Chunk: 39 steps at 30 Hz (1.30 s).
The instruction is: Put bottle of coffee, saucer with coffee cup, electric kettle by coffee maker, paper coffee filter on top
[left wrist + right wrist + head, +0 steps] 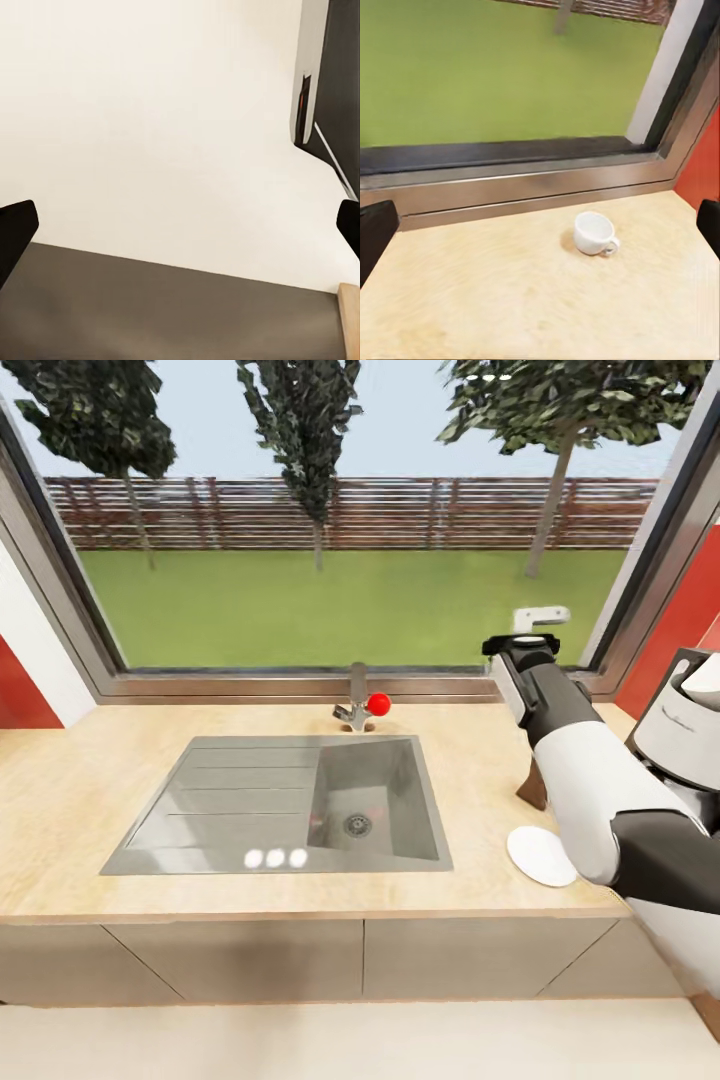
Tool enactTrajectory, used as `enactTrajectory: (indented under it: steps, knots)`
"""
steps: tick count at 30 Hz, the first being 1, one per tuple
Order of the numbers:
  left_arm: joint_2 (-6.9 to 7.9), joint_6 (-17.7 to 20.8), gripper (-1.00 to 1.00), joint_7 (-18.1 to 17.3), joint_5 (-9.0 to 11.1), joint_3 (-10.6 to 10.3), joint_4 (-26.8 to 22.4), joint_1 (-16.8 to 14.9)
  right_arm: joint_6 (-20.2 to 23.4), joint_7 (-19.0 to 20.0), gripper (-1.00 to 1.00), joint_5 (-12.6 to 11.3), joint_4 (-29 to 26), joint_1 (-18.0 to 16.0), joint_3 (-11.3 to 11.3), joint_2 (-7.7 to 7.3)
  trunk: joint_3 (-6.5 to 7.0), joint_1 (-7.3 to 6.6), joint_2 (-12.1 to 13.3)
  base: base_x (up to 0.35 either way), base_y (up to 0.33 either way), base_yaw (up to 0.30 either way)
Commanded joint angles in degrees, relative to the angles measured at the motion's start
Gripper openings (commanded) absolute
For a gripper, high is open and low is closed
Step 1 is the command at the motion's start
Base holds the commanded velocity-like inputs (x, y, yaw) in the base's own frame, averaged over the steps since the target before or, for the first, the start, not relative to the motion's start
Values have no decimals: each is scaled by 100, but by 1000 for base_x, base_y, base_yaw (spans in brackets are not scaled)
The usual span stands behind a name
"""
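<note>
The coffee cup (594, 234), small and white with a side handle, stands upright on the kitchen countertop (90, 800) close to the window sill. My right gripper (541, 229) is open, hovering short of the cup with nothing between its fingers. In the head view that gripper (528, 644) is stretched toward the back right corner. The white saucer (538, 855) lies near the front edge, partly under my forearm. The coffee maker (688, 725) stands at the far right. A dark brown object (533, 785) is mostly hidden behind the arm. My left gripper (181, 232) is open and empty. The kettle and filter are out of view.
An inset steel sink (300, 800) with a faucet (356, 700) and red knob (378, 704) takes up the middle of the counter. A large window runs along the back. The left wrist view faces a pale floor, a dark grey panel (165, 315) and a wood edge (349, 322).
</note>
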Motion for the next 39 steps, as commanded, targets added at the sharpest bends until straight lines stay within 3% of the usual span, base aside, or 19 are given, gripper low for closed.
enactTrajectory:
  steps: [1, 4, 8, 25, 39]
  knots:
    - [-2, -22, 100, 7, 50, -48, 7, -3, 57, 271, 100, 22, -4, -5, -95, -87, -11, 3, -11, 0, 0, 0]
    - [-11, -23, 100, 7, 43, -52, 8, 2, 255, 759, 100, 26, -18, -5, -276, -274, -11, 3, -11, 0, 0, 0]
    - [-28, -23, 100, 7, 36, -56, 8, 4, 788, 991, 100, 20, -60, -5, -352, -424, -11, 3, -11, 0, 0, 0]
    - [3, -19, 100, -10, 26, -57, 9, 63, 978, 1018, 100, 43, -138, -8, -367, -561, -11, 3, -11, 32, 1, 0]
    - [-3, 102, 100, -10, 18, -65, 9, 66, 1414, 1012, 100, 58, -742, -10, -351, -665, -11, 3, -11, 102, 21, 0]
